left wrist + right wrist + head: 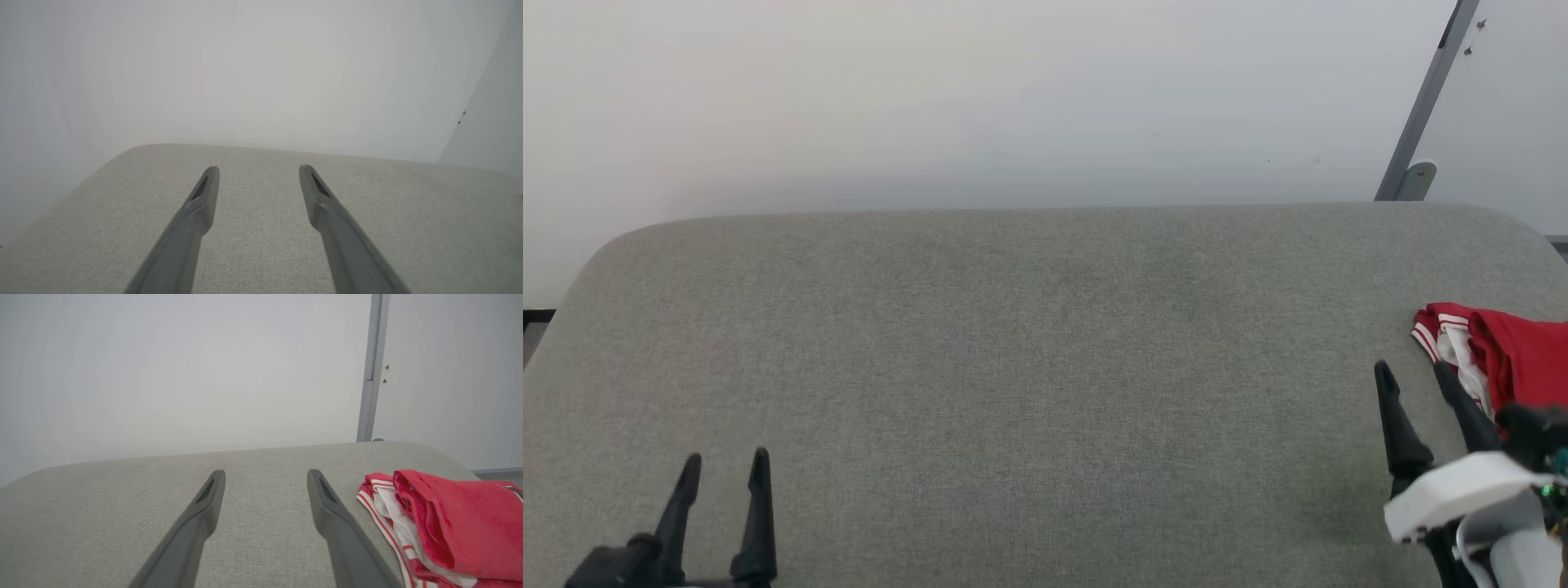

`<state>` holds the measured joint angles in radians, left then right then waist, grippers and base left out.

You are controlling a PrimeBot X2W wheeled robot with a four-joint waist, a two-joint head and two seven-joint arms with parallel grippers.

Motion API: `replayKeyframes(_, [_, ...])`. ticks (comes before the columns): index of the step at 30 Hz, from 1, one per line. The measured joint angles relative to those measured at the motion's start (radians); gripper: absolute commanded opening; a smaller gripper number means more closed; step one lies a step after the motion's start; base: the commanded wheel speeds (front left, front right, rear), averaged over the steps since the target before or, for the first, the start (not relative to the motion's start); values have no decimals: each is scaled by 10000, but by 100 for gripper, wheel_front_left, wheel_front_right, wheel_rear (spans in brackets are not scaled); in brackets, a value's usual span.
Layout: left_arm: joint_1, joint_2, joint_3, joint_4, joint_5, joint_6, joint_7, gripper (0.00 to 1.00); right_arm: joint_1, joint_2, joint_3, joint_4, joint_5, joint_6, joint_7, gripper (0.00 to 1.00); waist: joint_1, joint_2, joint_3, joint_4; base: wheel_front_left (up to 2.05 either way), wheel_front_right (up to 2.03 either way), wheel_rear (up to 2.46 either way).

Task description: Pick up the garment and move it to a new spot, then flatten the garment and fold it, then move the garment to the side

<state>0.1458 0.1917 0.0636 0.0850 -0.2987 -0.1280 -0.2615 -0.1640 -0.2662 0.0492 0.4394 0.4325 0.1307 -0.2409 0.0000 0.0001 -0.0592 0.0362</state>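
Note:
The garment (pixel 1515 355) is a red jersey with white-and-red striped trim and white lining, folded at the right edge of the grey cushioned surface (pixel 1045 367). In the right wrist view the garment (pixel 457 526) lies folded just right of my fingers. My right gripper (pixel 1413 371) stands open right beside the garment's left edge, holding nothing; its fingers (pixel 327 502) are spread over bare fabric. My left gripper (pixel 725 461) is open at the lower left, far from the garment, with nothing between its fingers (pixel 204 196).
A white wall rises behind the surface's rounded far edge. A grey metal post (pixel 1421 106) leans at the back right. The surface's left corner (pixel 613 245) is rounded.

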Motion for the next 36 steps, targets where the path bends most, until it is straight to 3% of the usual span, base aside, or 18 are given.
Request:
replayKeyframes(23, [504, -307, 178, -65, 458, 0, 0, 100, 1980, 1306, -794, -1881, -1116, 0, -69, 100, 0, 0, -137, -115, 0, 0, 0])
replayKeyframes(36, [513, -594, 305, -272, 769, 0, 0, 100, 2263, 1507, -834, -2504, -1361, 0, 205, 100, 0, 0, -80, -135, 0, 0, 0])
